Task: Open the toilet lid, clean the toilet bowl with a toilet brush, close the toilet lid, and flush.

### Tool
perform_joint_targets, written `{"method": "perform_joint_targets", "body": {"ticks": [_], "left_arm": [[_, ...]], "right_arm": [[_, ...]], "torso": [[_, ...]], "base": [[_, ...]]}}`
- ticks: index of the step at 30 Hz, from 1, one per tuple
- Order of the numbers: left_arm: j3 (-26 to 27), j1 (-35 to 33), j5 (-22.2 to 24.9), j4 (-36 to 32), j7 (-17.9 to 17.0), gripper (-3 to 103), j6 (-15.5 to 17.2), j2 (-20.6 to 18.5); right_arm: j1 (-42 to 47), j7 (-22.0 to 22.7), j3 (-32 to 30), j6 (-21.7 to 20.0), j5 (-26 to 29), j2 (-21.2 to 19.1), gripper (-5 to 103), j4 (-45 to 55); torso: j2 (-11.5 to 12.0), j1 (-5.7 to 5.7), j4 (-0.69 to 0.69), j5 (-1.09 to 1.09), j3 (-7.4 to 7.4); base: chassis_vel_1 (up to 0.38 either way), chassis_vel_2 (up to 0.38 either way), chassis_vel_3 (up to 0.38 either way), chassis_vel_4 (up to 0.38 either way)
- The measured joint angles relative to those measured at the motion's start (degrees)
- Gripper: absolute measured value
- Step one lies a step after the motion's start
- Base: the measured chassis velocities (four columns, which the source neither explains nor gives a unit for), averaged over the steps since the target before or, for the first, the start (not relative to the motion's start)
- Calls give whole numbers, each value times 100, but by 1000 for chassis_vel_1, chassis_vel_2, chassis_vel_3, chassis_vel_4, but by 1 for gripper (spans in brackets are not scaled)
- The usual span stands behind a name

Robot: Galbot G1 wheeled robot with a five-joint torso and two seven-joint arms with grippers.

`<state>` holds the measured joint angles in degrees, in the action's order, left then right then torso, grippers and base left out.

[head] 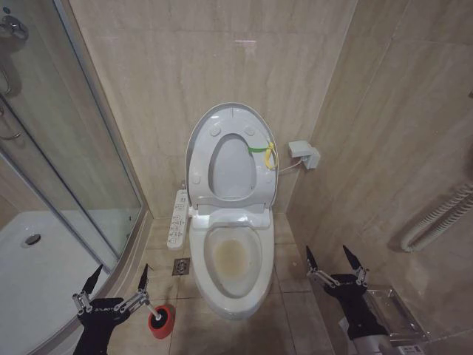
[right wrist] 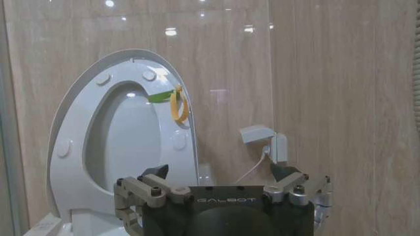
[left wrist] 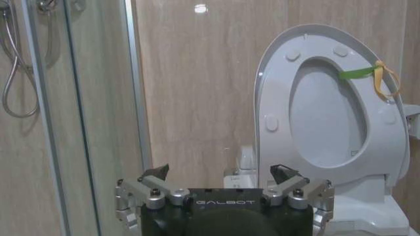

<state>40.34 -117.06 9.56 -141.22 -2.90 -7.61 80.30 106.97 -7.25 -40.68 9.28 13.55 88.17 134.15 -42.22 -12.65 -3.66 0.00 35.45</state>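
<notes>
Two beige tiled walls meet in a corner behind the toilet, and the floor is tiled in the same tone. On the robot's left stands a glass shower enclosure with a white curved shower tray at its foot. A small white wall box sits on the wall just to the right of the raised lid, with a cord running down from it. A white control panel runs along the left side of the toilet.

The toilet lid stands upright against the back wall, the seat raised with it, and a yellow-green strap hangs at its right edge. Below it the toilet bowl lies uncovered, with brownish-yellow staining inside. The toilet brush rests in a red round holder on the floor to the left of the bowl, just beside the left gripper.

The left gripper hovers low near the shower tray's edge, its fingers spread wide and holding nothing. The right gripper hangs low to the right of the bowl, fingers likewise spread apart and empty.
</notes>
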Motion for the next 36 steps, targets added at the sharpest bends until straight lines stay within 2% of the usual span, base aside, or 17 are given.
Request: {"method": "perform_joint_targets", "body": {"ticks": [36], "left_arm": [[0,1,1,4,1,100,0,0]], "right_arm": [[0,0,0,0,0,0,100,0]], "torso": [[0,0,0,0,0]], "base": [[0,0,0,0]]}}
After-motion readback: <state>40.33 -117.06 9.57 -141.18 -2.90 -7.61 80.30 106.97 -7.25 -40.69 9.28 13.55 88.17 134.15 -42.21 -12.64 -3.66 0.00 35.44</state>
